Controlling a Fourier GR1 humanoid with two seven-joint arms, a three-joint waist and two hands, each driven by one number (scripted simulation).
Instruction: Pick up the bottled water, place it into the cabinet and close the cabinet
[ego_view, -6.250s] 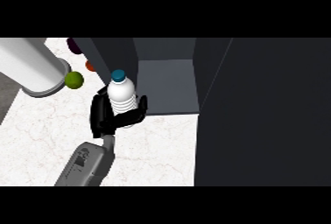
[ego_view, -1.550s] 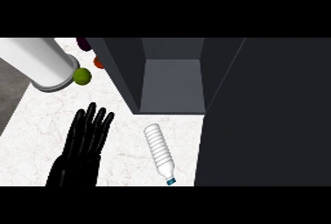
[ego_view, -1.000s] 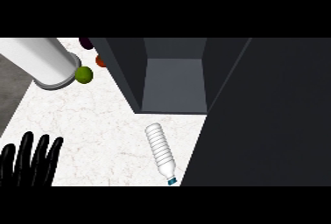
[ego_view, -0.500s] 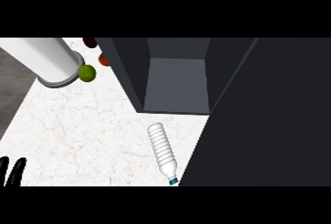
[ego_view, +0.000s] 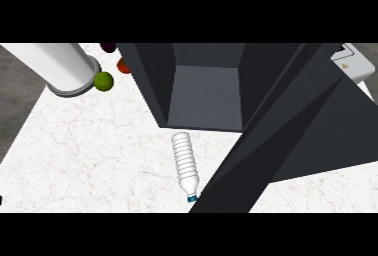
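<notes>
- Clear plastic bottle (ego_view: 186, 163) lies on its side on the white marble counter (ego_view: 96, 150), blue cap toward the view's lower edge, just outside the open dark cabinet (ego_view: 207, 95).
- Neither hand shows, so their state cannot be told.
- A green fruit (ego_view: 103, 81) sits beside a white cylinder (ego_view: 59, 65).

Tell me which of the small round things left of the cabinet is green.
The green fruit, right beside the white cylinder; the orange-red one and dark one sit farther back.
</notes>
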